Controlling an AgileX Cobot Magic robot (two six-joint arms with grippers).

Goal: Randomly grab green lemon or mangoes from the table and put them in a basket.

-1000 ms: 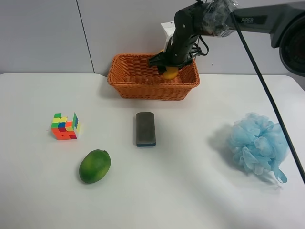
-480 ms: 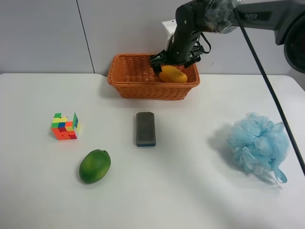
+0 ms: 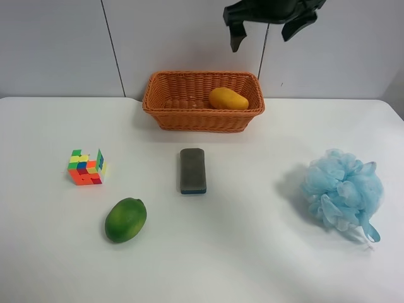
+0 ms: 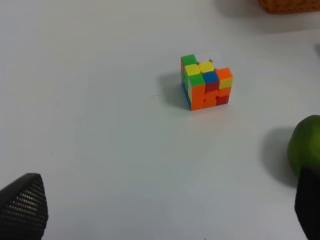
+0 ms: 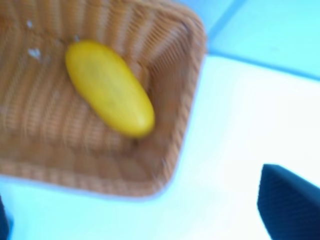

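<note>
The mango (image 3: 228,99) lies on its side inside the basket (image 3: 189,117), toward the end at the exterior high view's right, close to the wicker wall there. The right wrist view shows the same fruit, somewhat blurred, lying on the woven floor near a corner. The right gripper (image 3: 261,41) hangs high above the basket at the top edge of the exterior high view, its two dark fingers (image 3: 235,35) spread wide and holding nothing. The basket stands at the far edge of the table (image 3: 252,265), against the wall. The green lemon (image 3: 125,219) sits on the bare tabletop, well apart from the basket, nearer the front edge and on the view's left side. A colourful puzzle cube (image 3: 86,167) stands just beyond it (the two are near but not touching). A grey eraser block (image 3: 192,170) lies between the basket and the front edge, and a blue bath sponge (image 3: 343,192) rests on the view's right side. The left gripper (image 4: 165,210) hovers over the table with its jaws wide apart and empty; its camera takes in the cube and one edge of the green lemon.
</note>
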